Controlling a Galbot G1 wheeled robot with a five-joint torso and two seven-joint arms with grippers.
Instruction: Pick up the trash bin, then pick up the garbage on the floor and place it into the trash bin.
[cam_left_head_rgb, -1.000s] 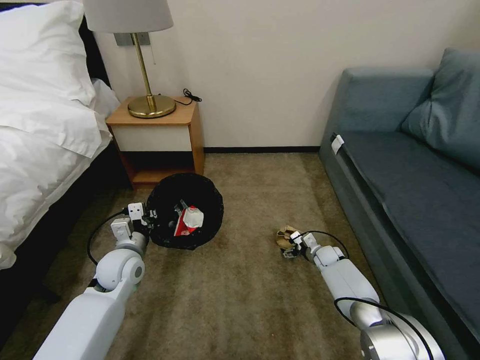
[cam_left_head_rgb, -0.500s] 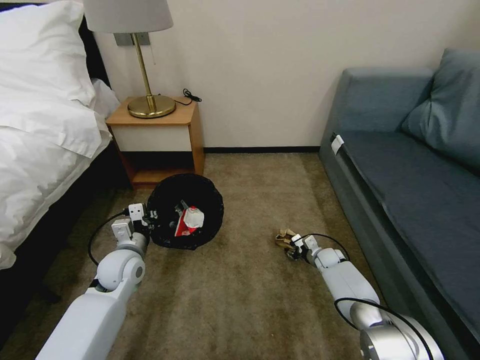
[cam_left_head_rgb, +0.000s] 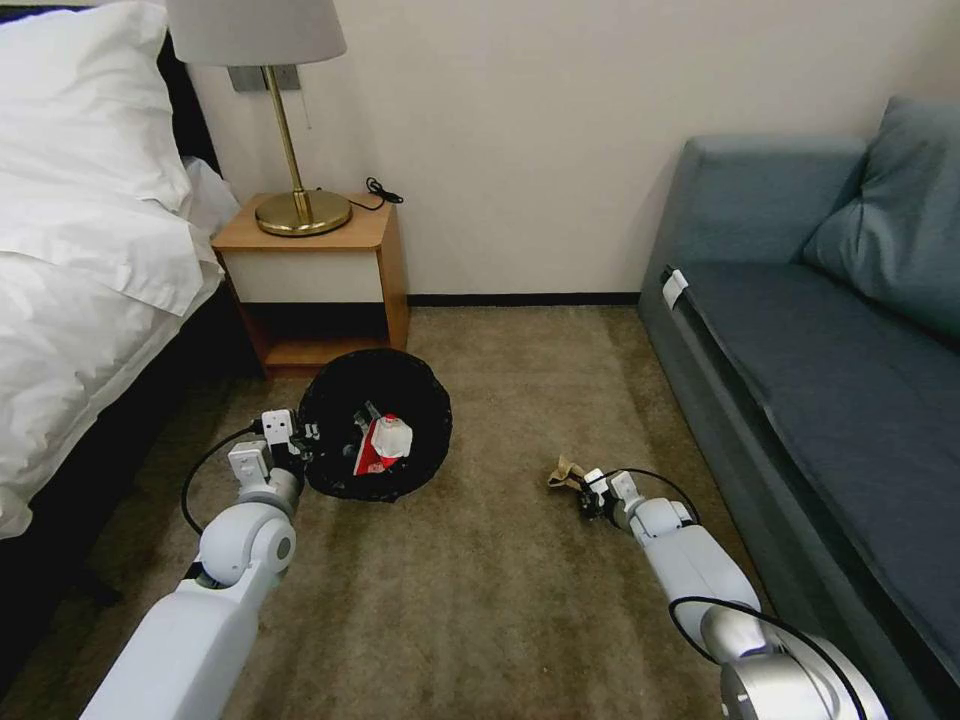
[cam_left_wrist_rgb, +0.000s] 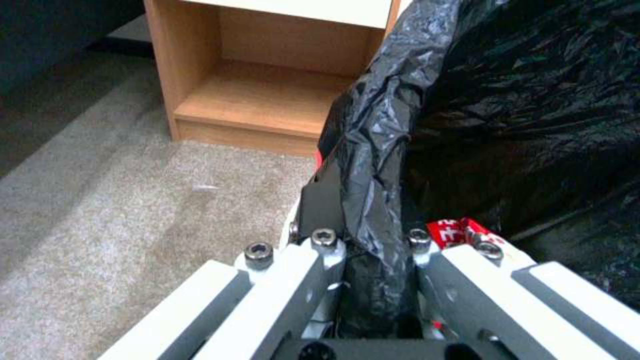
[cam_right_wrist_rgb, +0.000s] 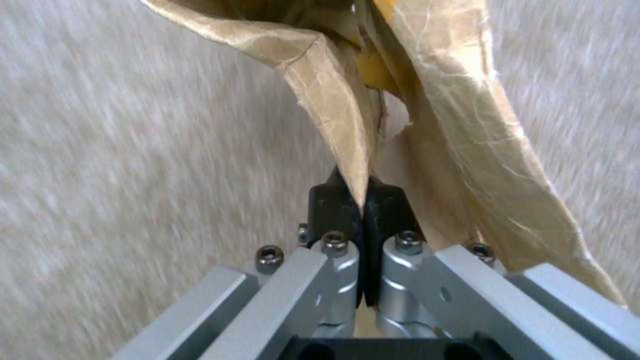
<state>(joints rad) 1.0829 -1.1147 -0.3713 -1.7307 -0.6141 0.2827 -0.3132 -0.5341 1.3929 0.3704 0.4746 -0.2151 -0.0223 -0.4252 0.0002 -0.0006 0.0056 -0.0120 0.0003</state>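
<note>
Trash bin (cam_left_head_rgb: 378, 428), lined with a black bag, held up off the carpet (cam_left_head_rgb: 470, 600) before the nightstand (cam_left_head_rgb: 310, 280), its rim pinched between the closed fingers of the left gripper (cam_left_wrist_rgb: 363, 240); a red-and-white packet (cam_left_head_rgb: 382, 445) lies inside. Brown paper bag (cam_right_wrist_rgb: 427, 115), to the right near the sofa (cam_left_head_rgb: 820, 400), held by one thin edge in the right gripper (cam_right_wrist_rgb: 363, 200), whose dark fingertips (cam_right_wrist_rgb: 330, 205) press together on the paper
</note>
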